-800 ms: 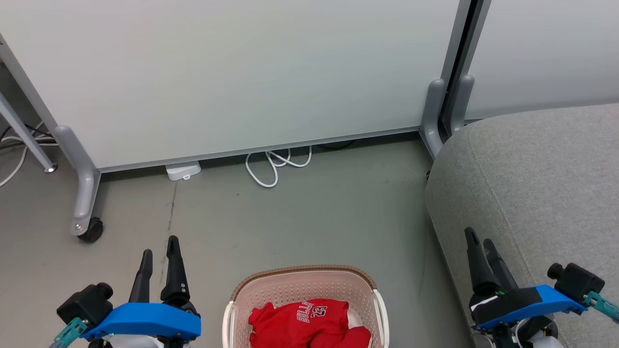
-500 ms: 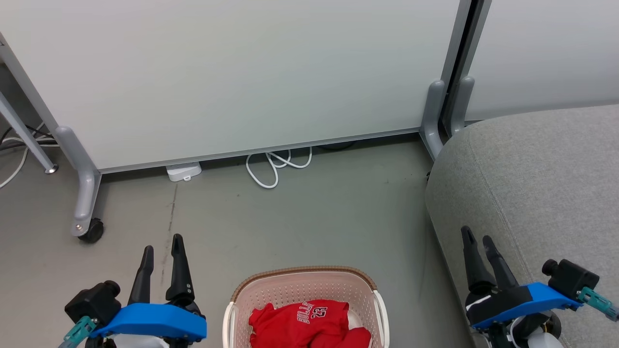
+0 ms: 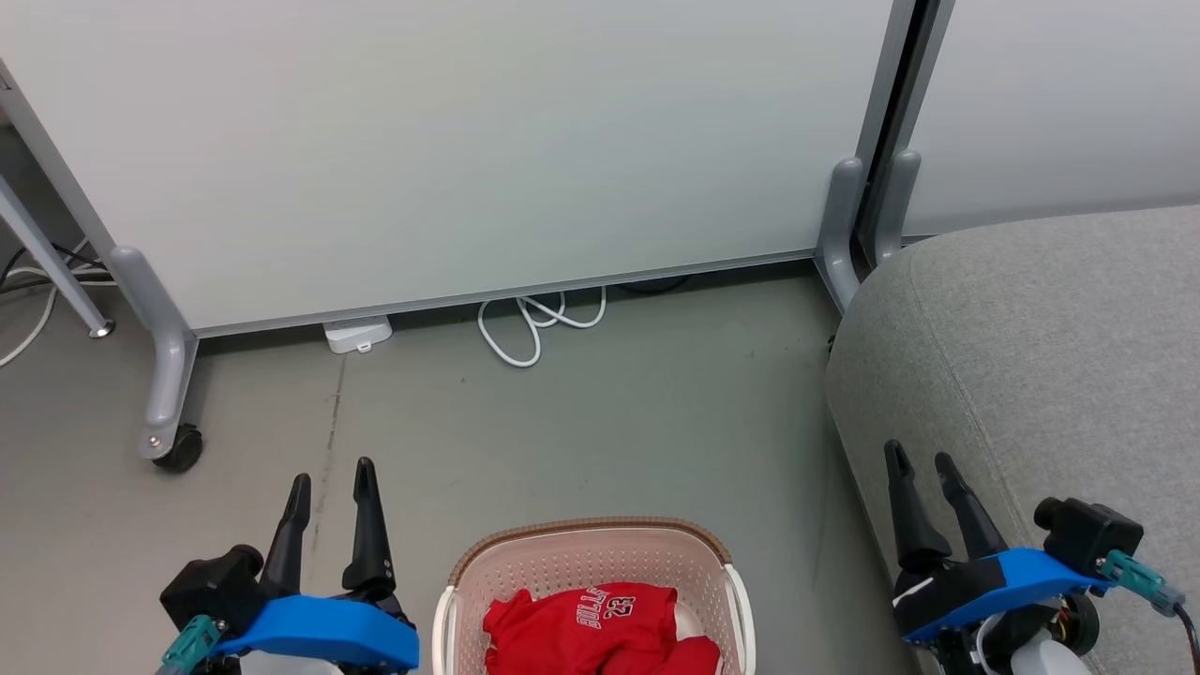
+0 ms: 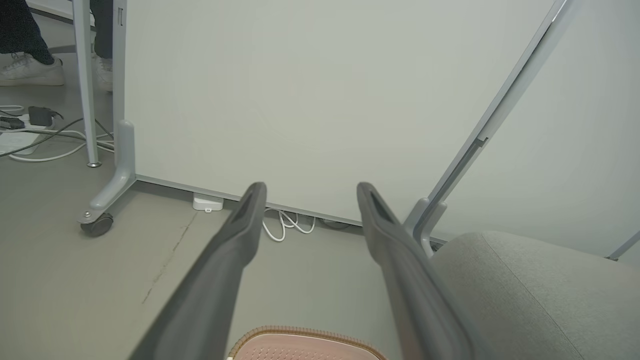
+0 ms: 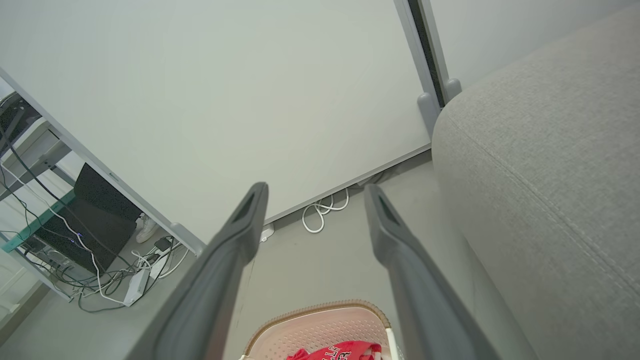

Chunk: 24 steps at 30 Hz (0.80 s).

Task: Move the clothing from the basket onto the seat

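Observation:
Red clothing [image 3: 595, 630] lettered "BULLS 23" lies crumpled in the cream basket [image 3: 553, 558] with a brown rim, on the floor at the bottom middle of the head view. The right wrist view catches the clothing [image 5: 345, 351] inside the basket [image 5: 320, 322], and the left wrist view the basket's rim [image 4: 300, 332]. The grey seat [image 3: 1050, 356] stands to the right of the basket. My left gripper [image 3: 333, 473] hangs open, left of the basket, nothing between its fingers. My right gripper [image 3: 923, 455] is open too, over the seat's near edge, empty.
A white partition panel [image 3: 450, 141] on grey wheeled feet [image 3: 169, 441] closes off the back. A coiled white cable [image 3: 530, 323] and a white adapter [image 3: 356, 333] lie at its base. A person's shoes [image 4: 30, 70] and more cables [image 4: 45, 140] show past the panel's left end.
Both grippers have drifted inward toward the basket, the left to the right and a little down, the right slightly left. Their jaws stay open. The clothing has not moved.

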Tool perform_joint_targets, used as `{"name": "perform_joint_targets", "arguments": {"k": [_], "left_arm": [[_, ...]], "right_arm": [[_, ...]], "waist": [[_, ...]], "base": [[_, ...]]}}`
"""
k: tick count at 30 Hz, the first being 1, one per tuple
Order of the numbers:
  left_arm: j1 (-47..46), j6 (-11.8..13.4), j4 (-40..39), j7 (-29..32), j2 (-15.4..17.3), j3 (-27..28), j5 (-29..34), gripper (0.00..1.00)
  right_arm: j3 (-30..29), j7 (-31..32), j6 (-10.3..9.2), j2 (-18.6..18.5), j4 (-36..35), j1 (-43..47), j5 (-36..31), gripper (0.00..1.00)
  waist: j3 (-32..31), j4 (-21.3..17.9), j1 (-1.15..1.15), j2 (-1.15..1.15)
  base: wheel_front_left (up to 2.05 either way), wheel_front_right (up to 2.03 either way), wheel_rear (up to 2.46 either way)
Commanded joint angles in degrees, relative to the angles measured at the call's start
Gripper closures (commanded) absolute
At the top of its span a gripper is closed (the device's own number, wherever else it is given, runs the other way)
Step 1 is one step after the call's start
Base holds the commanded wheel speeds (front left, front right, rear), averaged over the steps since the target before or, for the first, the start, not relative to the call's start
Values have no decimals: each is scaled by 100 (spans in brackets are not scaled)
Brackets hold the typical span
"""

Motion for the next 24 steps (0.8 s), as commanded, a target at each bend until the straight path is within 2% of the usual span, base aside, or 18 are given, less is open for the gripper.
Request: {"name": "perform_joint_targets", "arguments": {"k": [1, 24], "left_arm": [[6, -13, -16, -59, 22, -38, 124, 0], [-40, 39, 337, -339, 17, -222, 883, 0]], "right_arm": [[14, -45, 10, -44, -12, -121, -111, 0], [-73, -279, 13, -49, 232, -202, -1320, 0]], "waist": [[-2, 1, 0, 0], [-53, 3, 0, 0]], "base": [[0, 0, 0], [0, 0, 0]]}}
